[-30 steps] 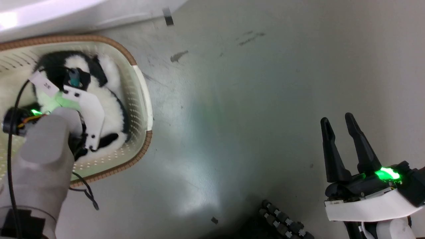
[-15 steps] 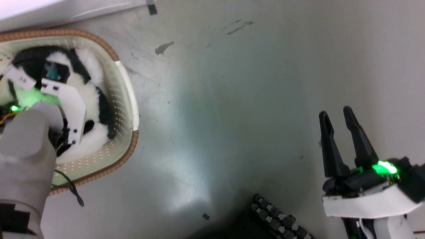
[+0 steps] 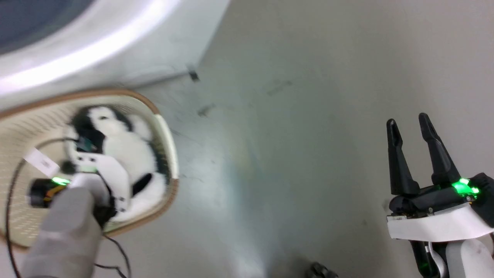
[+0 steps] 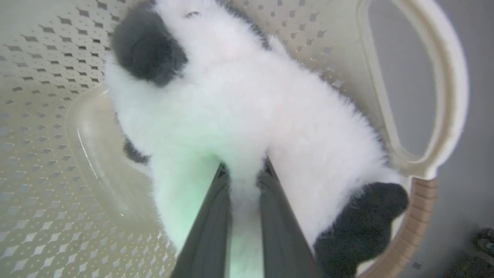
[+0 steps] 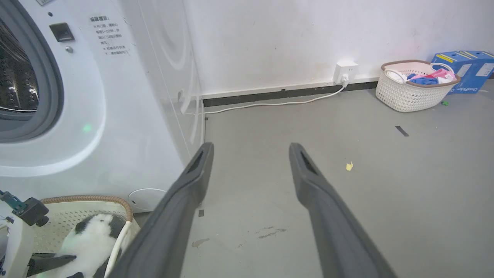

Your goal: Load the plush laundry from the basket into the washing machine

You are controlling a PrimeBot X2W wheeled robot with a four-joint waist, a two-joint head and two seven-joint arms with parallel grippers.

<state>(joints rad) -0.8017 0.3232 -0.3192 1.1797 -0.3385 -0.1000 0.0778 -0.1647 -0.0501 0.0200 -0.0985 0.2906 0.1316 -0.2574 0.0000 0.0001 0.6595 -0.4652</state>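
The plush laundry [image 4: 239, 100], fluffy white with black patches, lies in the cream basket [image 4: 447, 92] with its brown woven-look rim. My left gripper [image 4: 245, 170] is shut on the plush laundry, its two dark fingers pinching white fur. In the head view the basket [image 3: 170, 154] sits at the left on the floor with the plush laundry [image 3: 127, 150] inside, under my left wrist. The washing machine [image 5: 92, 116] stands just behind the basket, its steel drum [image 5: 15, 77] showing inside the grey seal. My right gripper [image 3: 409, 123] hangs open over bare floor at the right, holding nothing.
A second white basket [image 5: 418, 87] full of coloured clothes stands by the far wall, with blue boxes [image 5: 463, 67] beside it. A wall socket [image 5: 344, 71] feeds a white cable [image 5: 270, 103] along the skirting. Grey floor lies between the washing machine and that basket.
The head camera has tilted, bringing the washing machine's front into the top left. My left gripper has closed on the plush laundry in the basket. The right gripper stays open.
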